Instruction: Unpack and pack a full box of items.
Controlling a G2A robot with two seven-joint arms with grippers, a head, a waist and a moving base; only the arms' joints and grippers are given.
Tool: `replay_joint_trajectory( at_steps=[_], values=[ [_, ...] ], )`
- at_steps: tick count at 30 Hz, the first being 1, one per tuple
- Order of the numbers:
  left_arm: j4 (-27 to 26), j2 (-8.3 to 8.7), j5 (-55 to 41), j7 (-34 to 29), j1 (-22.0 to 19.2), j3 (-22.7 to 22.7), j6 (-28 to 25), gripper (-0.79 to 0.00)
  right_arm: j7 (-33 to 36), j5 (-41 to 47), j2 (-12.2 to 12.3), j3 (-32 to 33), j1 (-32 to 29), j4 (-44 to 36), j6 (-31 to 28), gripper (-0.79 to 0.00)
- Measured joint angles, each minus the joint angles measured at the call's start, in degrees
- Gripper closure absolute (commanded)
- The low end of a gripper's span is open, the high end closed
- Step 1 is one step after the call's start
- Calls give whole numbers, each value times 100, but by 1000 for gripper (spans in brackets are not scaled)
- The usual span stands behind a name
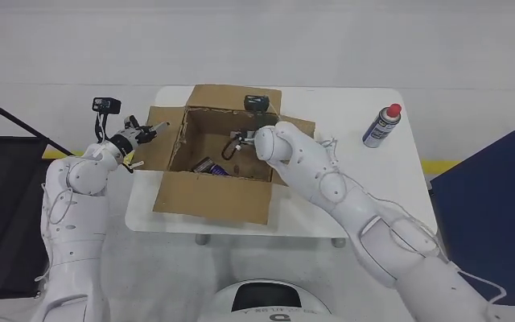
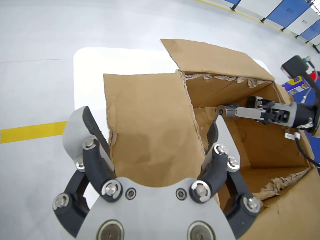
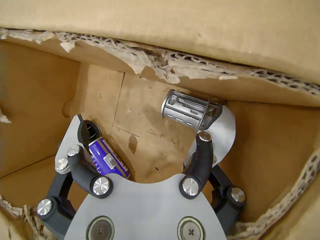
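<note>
the right gripper [image 3: 150, 116] hangs inside the cardboard box [image 1: 211, 200], fingers apart, above a purple can [image 3: 110, 157] and a silver cylinder [image 3: 183, 111] on the box floor. the left gripper [image 2: 152, 118], also spread, is at the box's side flap. a spray can [image 1: 381, 125] stands outside the box.

Your top view looks down on the whole table [image 1: 338, 121] and open box [image 1: 211, 201]. The left wrist camera sits just outside the box, facing in over a flap [image 2: 150, 126]; the right one is above the rim, looking down into it. All three share the box's interior.
</note>
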Motion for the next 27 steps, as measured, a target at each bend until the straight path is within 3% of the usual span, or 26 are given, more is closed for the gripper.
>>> replay_joint_trajectory(
  at_steps=[14, 24, 27],
  values=[
    [0, 0, 0, 0, 0, 0, 0, -785, -109, 83, -577, -349, 332, 1077, -318, -785],
    [0, 0, 0, 0, 0, 0, 0, -785, -474, -243, -862, -472, 374, 1602, 236, -785],
    [0, 0, 0, 0, 0, 0, 0, -785, -483, -291, -951, -500, 387, 1764, 324, -650]
  ],
)
